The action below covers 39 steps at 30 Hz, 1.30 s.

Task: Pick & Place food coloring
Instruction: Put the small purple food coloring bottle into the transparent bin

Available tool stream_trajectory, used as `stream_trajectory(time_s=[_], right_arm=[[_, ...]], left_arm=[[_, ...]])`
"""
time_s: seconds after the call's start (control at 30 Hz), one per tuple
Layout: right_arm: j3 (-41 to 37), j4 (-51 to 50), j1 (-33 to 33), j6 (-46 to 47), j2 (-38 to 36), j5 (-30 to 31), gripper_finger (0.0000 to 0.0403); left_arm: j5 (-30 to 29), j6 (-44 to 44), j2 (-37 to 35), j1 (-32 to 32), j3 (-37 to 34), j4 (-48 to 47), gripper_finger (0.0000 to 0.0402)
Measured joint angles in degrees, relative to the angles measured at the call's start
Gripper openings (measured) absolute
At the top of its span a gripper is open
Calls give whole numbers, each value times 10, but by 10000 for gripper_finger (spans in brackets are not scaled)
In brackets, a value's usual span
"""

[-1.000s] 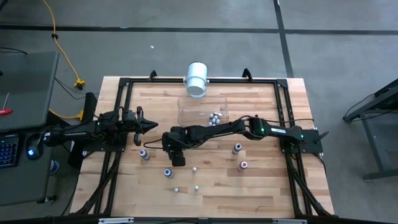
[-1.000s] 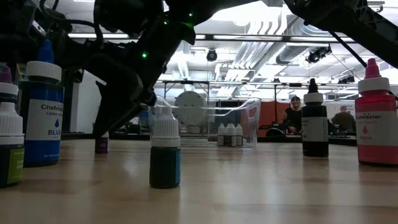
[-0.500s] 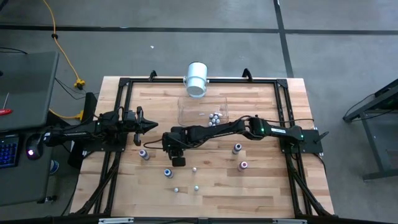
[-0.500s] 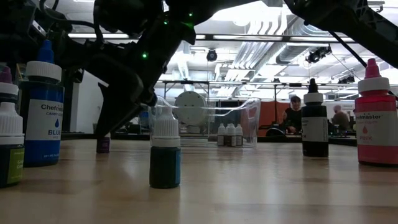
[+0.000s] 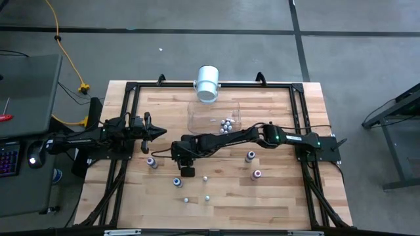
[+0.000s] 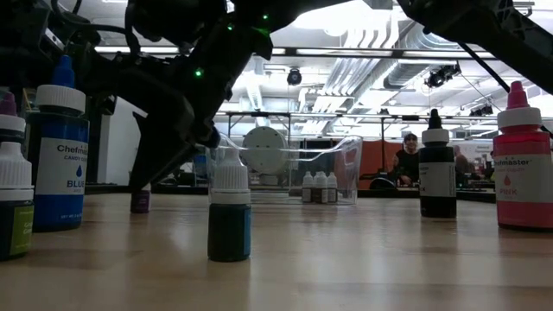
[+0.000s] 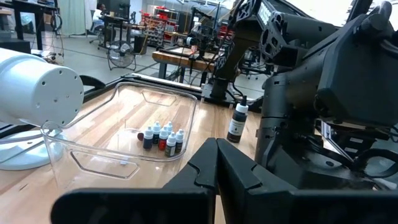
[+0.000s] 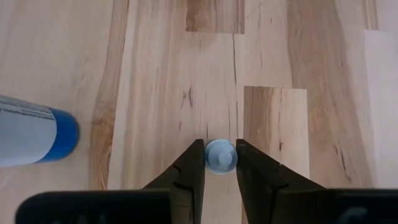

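Inspection finds the right gripper (image 8: 220, 163) pointed down at the wooden table (image 5: 275, 203), its dark fingers (image 8: 189, 165) pressed on a small round-capped pale blue food coloring bottle (image 8: 221, 155). We note the left gripper (image 5: 159, 132) closed and empty, near the clear plastic tub (image 5: 197, 118) holding several small bottles (image 5: 226, 123).

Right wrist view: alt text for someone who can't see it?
Looking straight down, the right gripper has its two dark fingers closed against either side of a small bottle with a pale blue round cap, standing on the light wooden plank table. A bigger blue-ended bottle with a white label stands at the edge of the picture.
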Motion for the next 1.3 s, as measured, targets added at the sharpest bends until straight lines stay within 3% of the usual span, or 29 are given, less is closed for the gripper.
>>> stream_trajectory(time_s=[0.6,1.0,1.3], right_arm=[[55,-59,12,22,-7,17,64],[47,-125,15,63,-96,50,62],[47,-225,-16,123,-173,118,62]], left_arm=[[0,0,0,0,0,0,1],[0,0,0,0,0,0,1],[0,0,0,0,0,0,1]])
